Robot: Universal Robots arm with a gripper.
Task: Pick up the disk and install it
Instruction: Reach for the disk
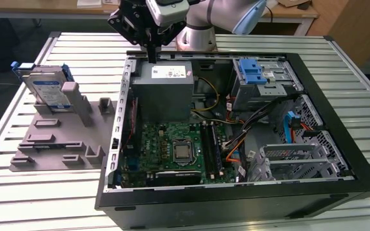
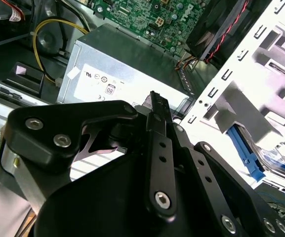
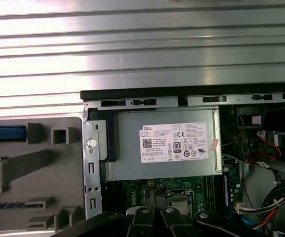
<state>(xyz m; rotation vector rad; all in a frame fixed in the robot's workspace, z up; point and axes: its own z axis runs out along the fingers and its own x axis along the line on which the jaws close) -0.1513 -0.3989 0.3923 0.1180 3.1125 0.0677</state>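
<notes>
Claw [image 1: 152, 59] points straight down off the arm, fingers pressed together and empty, with the tip just over the back edge of the grey power supply [image 1: 162, 91] inside the open PC case [image 1: 339, 144]. The disk [image 1: 46, 89] is well apart from it, toward the exterior view's left. It stands on edge in the grey holder [image 1: 56, 139] on the counter [image 1: 18, 192].

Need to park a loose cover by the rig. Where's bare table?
Bare slats on the table nearer the camera than the grey fixture, and a strip at the exterior view's right of the computer case. Crowded: the fixture holds the disk; the gripper hangs over the case's far edge.
</notes>
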